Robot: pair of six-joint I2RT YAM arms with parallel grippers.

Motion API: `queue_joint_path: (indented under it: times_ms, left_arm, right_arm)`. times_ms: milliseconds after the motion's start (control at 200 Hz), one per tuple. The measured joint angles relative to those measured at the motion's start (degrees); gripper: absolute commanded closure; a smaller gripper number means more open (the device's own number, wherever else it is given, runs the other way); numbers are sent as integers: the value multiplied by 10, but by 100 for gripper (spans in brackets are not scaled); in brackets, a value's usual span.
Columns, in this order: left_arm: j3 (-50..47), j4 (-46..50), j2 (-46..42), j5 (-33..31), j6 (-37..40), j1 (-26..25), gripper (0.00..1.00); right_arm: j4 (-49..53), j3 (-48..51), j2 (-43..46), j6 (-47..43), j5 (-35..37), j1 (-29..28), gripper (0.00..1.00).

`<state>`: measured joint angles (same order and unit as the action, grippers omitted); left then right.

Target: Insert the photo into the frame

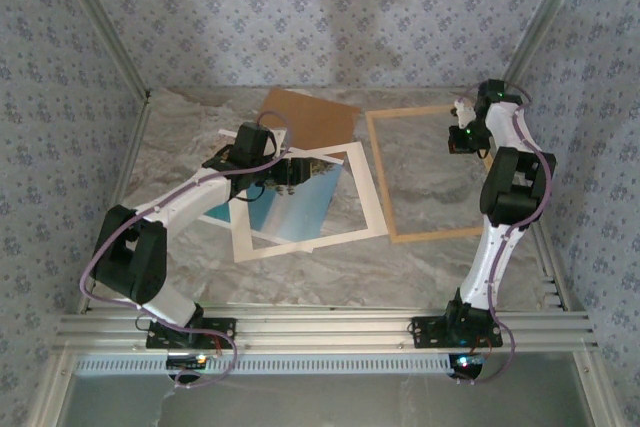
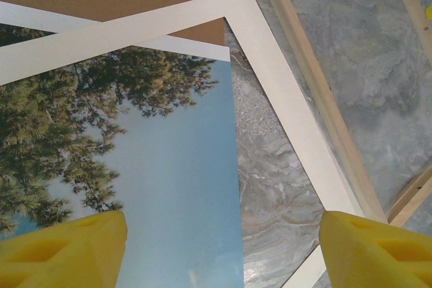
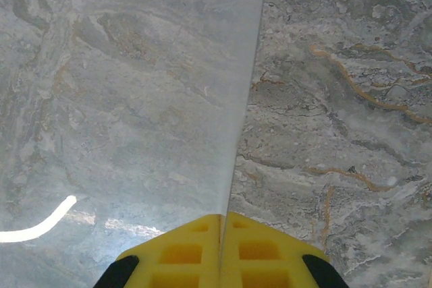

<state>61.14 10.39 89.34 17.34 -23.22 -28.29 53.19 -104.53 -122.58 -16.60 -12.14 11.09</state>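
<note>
Yellow fingertips [image 2: 64, 247] of the left gripper [image 2: 219, 251] frame the bottom of the left wrist view. Its jaws are spread wide above the photo [image 2: 169, 166], one fingertip over the blue sky and the other over the white mat border [image 2: 287, 99].

From above, the frame [image 1: 380, 177] of light wood lies flat on the marble tabletop [image 1: 330, 277]. The photo [image 1: 295, 212] lies to its left, apart from it, and is not inside it. The mat border [image 1: 368, 192] lies skewed over the photo, and its right strip runs just beside the frame's left rail [image 2: 324, 99]. A brown backing board [image 1: 315, 117] sits at the frame's far-left corner, tucked under the photo's top margin and the mat. The left gripper [image 1: 285, 185] hovers left of the frame, over the photo.

The right gripper [image 1: 458, 142] hangs near the frame's far-right corner. In the right wrist view its jaws are pressed together [image 3: 223, 234]. The edge of a clear sheet [image 3: 135, 99] runs up from their seam, but I cannot tell whether they pinch it.
</note>
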Motion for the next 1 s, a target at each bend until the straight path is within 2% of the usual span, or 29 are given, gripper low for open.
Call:
queue_joint_path:
  times_ms: [1000]
  left_arm:
    - [0,0,0,0,0,0,25]
  right_arm:
    - [31,-36,-23,-10,31,0,100]
